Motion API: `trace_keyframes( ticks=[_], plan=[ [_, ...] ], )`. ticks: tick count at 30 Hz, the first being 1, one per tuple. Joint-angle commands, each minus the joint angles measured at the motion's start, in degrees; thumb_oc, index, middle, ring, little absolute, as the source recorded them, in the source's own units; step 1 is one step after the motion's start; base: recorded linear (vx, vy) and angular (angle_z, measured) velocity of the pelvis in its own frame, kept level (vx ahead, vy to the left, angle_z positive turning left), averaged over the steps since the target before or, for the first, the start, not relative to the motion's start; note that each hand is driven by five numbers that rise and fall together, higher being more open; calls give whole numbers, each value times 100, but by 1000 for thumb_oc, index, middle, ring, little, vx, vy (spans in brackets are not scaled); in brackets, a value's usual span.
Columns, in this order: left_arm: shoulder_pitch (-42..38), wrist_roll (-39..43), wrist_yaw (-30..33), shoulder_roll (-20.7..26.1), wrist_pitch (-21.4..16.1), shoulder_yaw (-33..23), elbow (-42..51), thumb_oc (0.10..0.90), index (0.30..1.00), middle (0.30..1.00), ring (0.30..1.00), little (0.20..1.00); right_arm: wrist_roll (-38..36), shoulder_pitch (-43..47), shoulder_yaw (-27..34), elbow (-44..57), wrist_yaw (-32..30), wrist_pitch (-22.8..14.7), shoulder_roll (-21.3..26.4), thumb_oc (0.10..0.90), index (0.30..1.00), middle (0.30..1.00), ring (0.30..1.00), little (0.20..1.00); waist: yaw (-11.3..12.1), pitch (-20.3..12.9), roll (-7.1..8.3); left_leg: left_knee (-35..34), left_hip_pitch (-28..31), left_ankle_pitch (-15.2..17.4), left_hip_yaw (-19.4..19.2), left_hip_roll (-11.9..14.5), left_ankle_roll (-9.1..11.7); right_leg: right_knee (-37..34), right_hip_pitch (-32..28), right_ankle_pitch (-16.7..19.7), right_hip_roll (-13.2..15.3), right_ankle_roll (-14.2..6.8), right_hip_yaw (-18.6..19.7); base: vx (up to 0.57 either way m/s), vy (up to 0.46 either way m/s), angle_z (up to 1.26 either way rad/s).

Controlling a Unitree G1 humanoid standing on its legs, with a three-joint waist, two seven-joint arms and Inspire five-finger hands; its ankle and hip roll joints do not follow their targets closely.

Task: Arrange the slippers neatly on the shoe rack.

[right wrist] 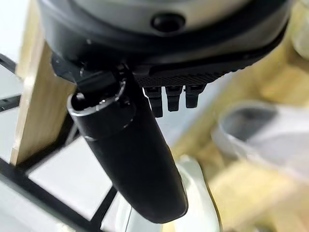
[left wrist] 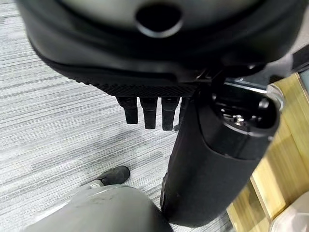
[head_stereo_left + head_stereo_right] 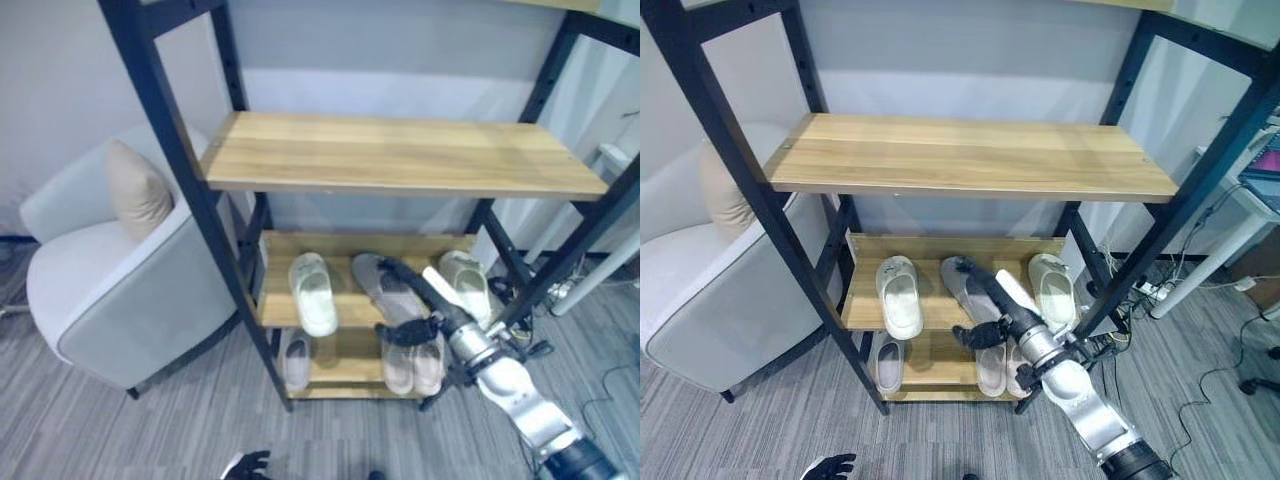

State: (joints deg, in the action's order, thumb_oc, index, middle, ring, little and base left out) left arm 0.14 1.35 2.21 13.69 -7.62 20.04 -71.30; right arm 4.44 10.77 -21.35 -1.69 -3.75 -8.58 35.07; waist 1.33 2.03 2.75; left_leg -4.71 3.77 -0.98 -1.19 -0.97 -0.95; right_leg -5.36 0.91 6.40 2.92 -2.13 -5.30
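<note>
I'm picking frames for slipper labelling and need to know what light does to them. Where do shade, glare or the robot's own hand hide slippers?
Left eye view: top shelf is evenly lit with no glare. The shelves under it lie in shade, but the white slipper stands out. The right hand covers part of the grey slipper. Right wrist view: the hand's dark bulk blocks much of the rack.

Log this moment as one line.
right hand: open, over grey slipper, middle shelf | left hand: low, idle | white slippers either side
</note>
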Motion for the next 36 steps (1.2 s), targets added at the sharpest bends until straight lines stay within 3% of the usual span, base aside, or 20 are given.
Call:
trace_keyframes(
  ticks=[1,15,25,26,27,28,36],
  plan=[
    [-99,-321,-80,-396,-64,301,-334,800,900,900,900,900,415,1297,428,-173,-759,-402,290,800,900,900,900,900,235,138,114,-29,-208,156,162,89,310,60,-454,-754,36,-449,-108,-21,10,8],
    [-372,-145,-6,-334,-100,519,-237,800,900,900,900,900,1082,3004,-401,-2458,-1337,-74,794,800,900,900,900,900,548,585,248,-29,-768,-58,401,71,339,99,-23,-680,17,-437,-335,-52,-3,13],
    [-525,63,134,-263,-153,678,-151,800,900,900,900,900,1231,4108,-1172,-3917,-1456,136,484,800,900,900,900,900,732,700,344,-29,-929,-127,476,63,359,94,105,-641,-1,-424,-376,-12,-10,5],
    [-547,84,142,-261,-161,705,-153,800,900,900,900,900,1151,4218,-1216,-4104,-1461,142,381,591,587,587,587,587,757,698,347,-29,-931,-132,484,61,358,90,101,-643,-7,-418,-380,0,0,0],
    [-553,99,153,-261,-163,707,-159,800,900,900,900,900,1118,4297,-1267,-4236,-1454,139,336,420,331,331,331,331,772,699,353,-29,-931,-136,487,61,363,85,98,-645,-9,-416,-382,0,0,0],
    [-555,99,153,-263,-163,703,-159,800,900,900,900,900,1115,4308,-1275,-4247,-1456,134,331,400,300,300,300,300,769,701,352,-29,-931,-136,487,61,363,85,98,-645,-9,-416,-381,0,0,0],
    [-490,102,162,-277,-137,658,-209,800,900,900,900,900,991,4180,-1348,-4327,-1351,121,111,400,300,300,300,300,765,624,349,-29,-846,-112,529,66,388,59,-1,-687,-26,-402,-433,13,-3,5]
  ],
)
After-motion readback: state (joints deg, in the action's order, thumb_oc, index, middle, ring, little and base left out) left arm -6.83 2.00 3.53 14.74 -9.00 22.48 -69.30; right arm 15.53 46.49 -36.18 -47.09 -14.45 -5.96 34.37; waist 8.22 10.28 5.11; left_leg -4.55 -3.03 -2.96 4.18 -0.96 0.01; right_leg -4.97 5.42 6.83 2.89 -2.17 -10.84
